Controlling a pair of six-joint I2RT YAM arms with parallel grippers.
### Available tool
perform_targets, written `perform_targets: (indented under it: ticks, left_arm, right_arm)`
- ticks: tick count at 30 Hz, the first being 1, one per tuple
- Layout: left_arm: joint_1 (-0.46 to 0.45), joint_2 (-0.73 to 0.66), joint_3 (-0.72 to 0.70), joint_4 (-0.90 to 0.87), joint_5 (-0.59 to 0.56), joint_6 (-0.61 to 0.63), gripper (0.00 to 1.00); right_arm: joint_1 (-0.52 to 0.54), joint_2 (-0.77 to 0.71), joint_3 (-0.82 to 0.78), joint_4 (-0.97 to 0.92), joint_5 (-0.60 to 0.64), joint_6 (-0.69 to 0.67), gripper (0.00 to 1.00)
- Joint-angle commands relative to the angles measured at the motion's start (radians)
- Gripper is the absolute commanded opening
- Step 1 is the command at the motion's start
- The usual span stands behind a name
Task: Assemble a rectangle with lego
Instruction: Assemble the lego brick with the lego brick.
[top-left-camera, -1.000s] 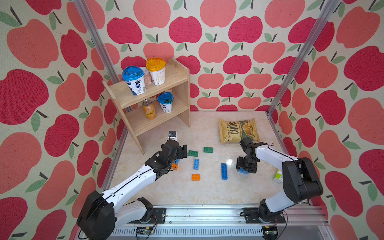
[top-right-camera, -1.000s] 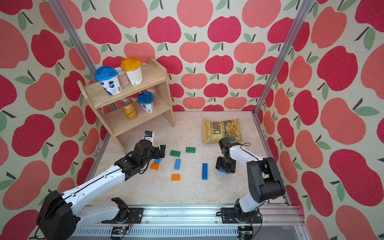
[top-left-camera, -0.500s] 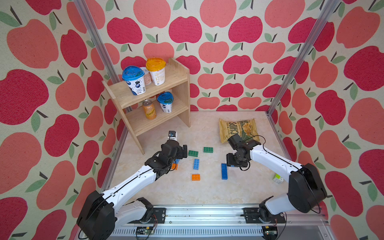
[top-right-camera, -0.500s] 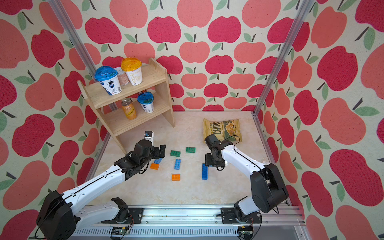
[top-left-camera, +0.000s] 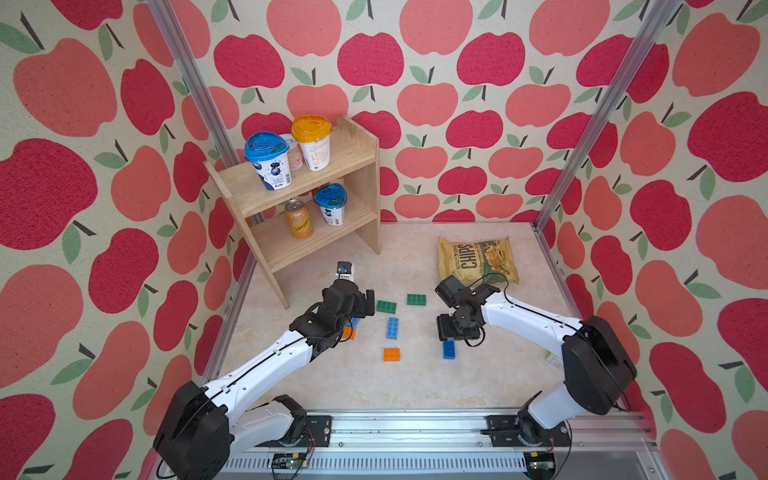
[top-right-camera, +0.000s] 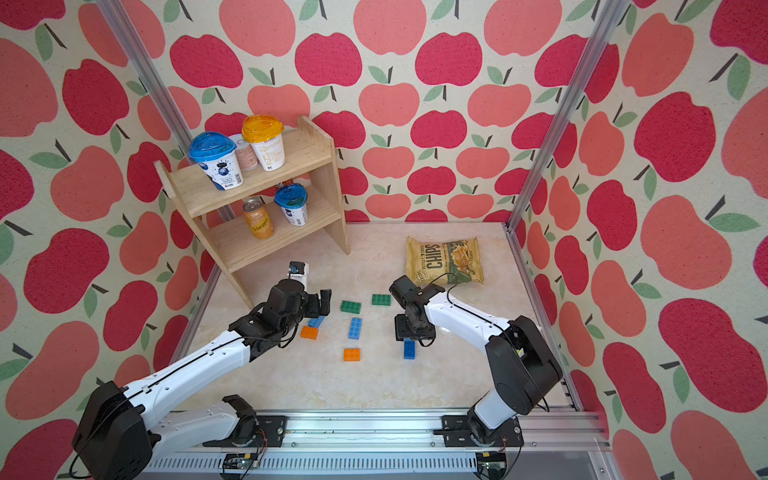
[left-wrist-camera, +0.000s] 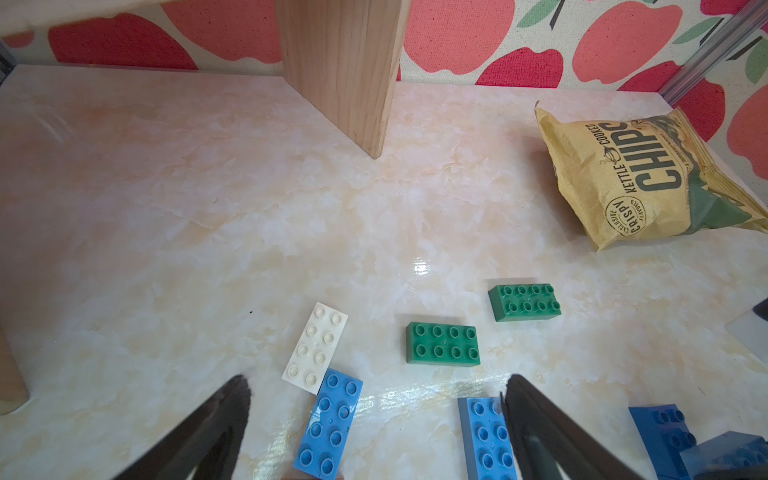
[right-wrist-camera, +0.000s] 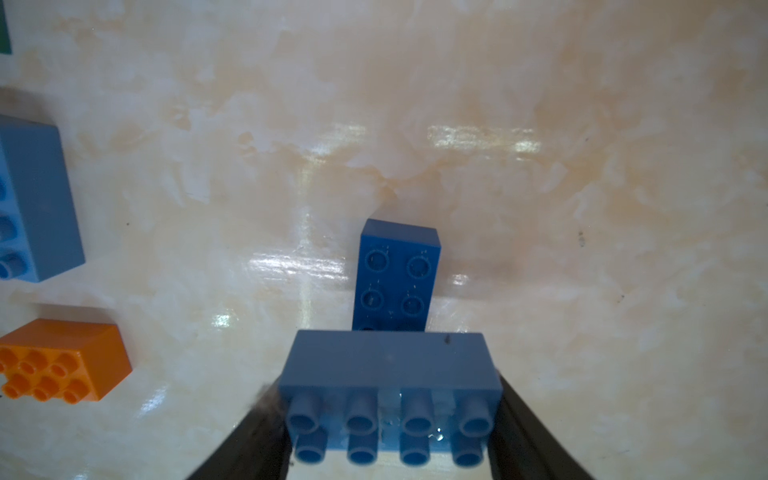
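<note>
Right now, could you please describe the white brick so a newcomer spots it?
Start at the wooden shelf, then look at the table in front of it. There the white brick lies studs up, right beside a light blue brick. It is the only white one.

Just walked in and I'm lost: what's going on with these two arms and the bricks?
The right gripper holds a light blue brick just over one end of a dark blue brick on the table. The left gripper hangs open near a white brick by the shelf. A green brick and an orange brick lie loose; no rectangle yet.
</note>
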Motion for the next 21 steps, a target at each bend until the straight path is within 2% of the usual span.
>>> perform_targets:
  ticks: [1,11,21]
  left_arm:
    - [0.005,-0.008,0.010,0.000,-0.011,-0.016,0.97]
    - [0.004,-0.007,0.013,-0.001,-0.014,-0.009,0.97]
    - [0.004,0.000,0.012,0.010,-0.003,-0.007,0.97]
  right_arm:
    - [0.005,0.008,-0.003,-0.023,0.005,0.029,0.44]
    - [0.039,-0.040,0.006,-0.074,0.040,0.231,0.40]
    - [0.065,-0.009,0.007,-0.079,0.044,0.243,0.39]
